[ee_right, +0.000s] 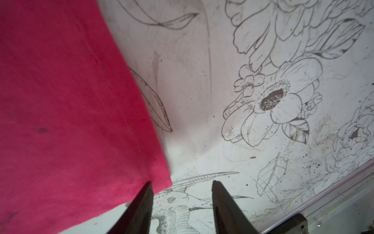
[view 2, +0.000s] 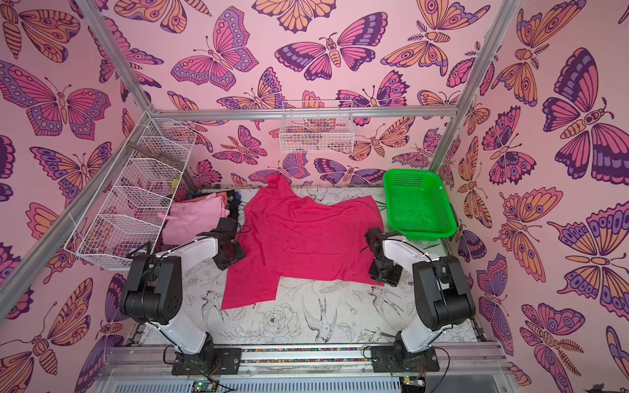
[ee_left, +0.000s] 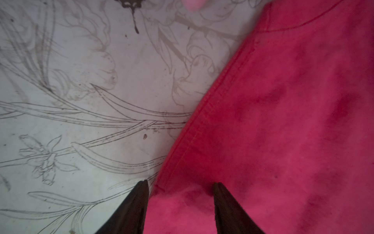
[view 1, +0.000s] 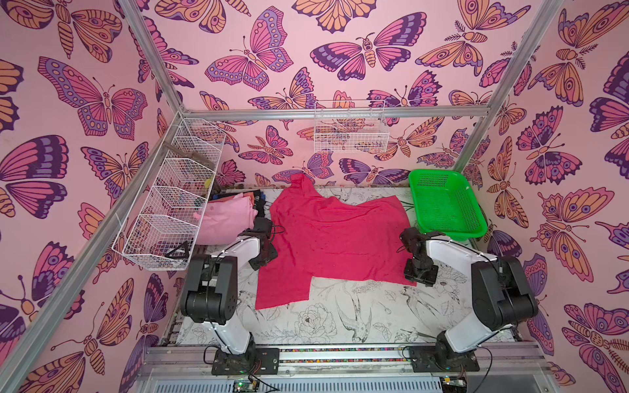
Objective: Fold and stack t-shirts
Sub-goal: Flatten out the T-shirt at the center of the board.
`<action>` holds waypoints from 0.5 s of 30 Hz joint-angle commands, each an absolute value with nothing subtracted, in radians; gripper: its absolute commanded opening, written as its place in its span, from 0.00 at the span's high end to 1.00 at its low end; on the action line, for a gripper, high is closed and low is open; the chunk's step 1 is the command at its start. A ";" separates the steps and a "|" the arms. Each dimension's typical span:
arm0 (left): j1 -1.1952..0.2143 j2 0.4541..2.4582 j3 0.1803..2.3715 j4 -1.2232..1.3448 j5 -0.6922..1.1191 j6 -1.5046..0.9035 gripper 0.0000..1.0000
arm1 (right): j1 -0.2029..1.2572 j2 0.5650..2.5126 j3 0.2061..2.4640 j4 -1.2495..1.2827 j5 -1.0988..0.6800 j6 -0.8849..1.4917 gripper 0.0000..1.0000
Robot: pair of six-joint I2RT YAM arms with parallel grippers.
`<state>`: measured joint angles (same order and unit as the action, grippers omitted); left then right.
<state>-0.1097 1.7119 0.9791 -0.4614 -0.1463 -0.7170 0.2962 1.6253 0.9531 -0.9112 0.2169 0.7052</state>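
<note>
A crimson t-shirt (view 1: pixel 333 234) (view 2: pixel 299 234) lies spread open on the flower-printed table (view 1: pixel 340 316), one sleeve reaching toward the back wall. My left gripper (view 1: pixel 262 260) (view 2: pixel 227 259) is down at its left hem. In the left wrist view this gripper (ee_left: pixel 181 184) is open, one finger on the table, the other on the red cloth (ee_left: pixel 283 121), which bulges between them. My right gripper (view 1: pixel 420 275) (ee_right: pixel 181 184) is open at the shirt's near right corner (ee_right: pixel 60 101), with the corner reaching between its fingers. A light pink t-shirt (view 1: pixel 224 217) (view 2: pixel 192 217) tops a folded pile at the back left.
An empty green mesh basket (view 1: pixel 442 204) (view 2: pixel 418 204) stands at the back right. White wire baskets (view 1: pixel 170 211) hang along the left wall and one more wire basket (view 1: pixel 350 127) on the back wall. Orange and dark cloth (view 1: pixel 253 196) shows under the pink shirt.
</note>
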 commanded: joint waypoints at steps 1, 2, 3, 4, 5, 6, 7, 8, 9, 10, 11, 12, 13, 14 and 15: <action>-0.109 1.743 0.954 -0.434 -0.093 -0.719 0.48 | 0.287 1.624 0.950 -0.922 0.216 0.696 0.49; -0.109 1.747 0.950 -0.430 -0.091 -0.720 0.50 | 0.286 1.624 0.948 -0.921 0.218 0.696 0.49; -0.107 1.752 0.945 -0.425 -0.088 -0.721 0.54 | 0.286 1.623 0.947 -0.920 0.217 0.697 0.49; -0.109 1.757 0.941 -0.421 -0.088 -0.721 0.57 | 0.285 1.623 0.946 -0.921 0.216 0.697 0.50; -0.109 1.763 0.939 -0.420 -0.087 -0.724 0.61 | 0.285 1.623 0.946 -0.921 0.217 0.698 0.50; -0.108 1.770 0.936 -0.418 -0.087 -0.725 0.63 | 0.285 1.623 0.946 -0.922 0.219 0.698 0.50; -0.108 1.775 0.936 -0.416 -0.086 -0.721 0.66 | 0.284 1.622 0.946 -0.924 0.218 0.698 0.50; -0.109 1.773 0.934 -0.415 -0.087 -0.722 0.68 | 0.284 1.621 0.948 -0.925 0.219 0.697 0.50; -0.109 1.774 0.936 -0.415 -0.089 -0.722 0.72 | 0.284 1.619 0.948 -0.926 0.221 0.698 0.50; -0.108 1.775 0.937 -0.416 -0.089 -0.720 0.76 | 0.284 1.618 0.950 -0.928 0.221 0.697 0.50; -0.107 1.777 0.940 -0.420 -0.086 -0.720 0.80 | 0.283 1.620 0.950 -0.929 0.221 0.698 0.50; -0.107 1.775 0.942 -0.425 -0.084 -0.720 0.84 | 0.282 1.618 0.950 -0.931 0.221 0.699 0.51; -0.108 1.770 0.943 -0.429 -0.079 -0.721 0.86 | 0.282 1.619 0.948 -0.930 0.223 0.699 0.51; -0.108 1.763 0.945 -0.438 -0.077 -0.717 0.88 | 0.283 1.621 0.947 -0.930 0.221 0.702 0.51; -0.110 1.756 0.948 -0.450 -0.075 -0.716 0.89 | 0.282 1.616 0.944 -0.931 0.220 0.706 0.51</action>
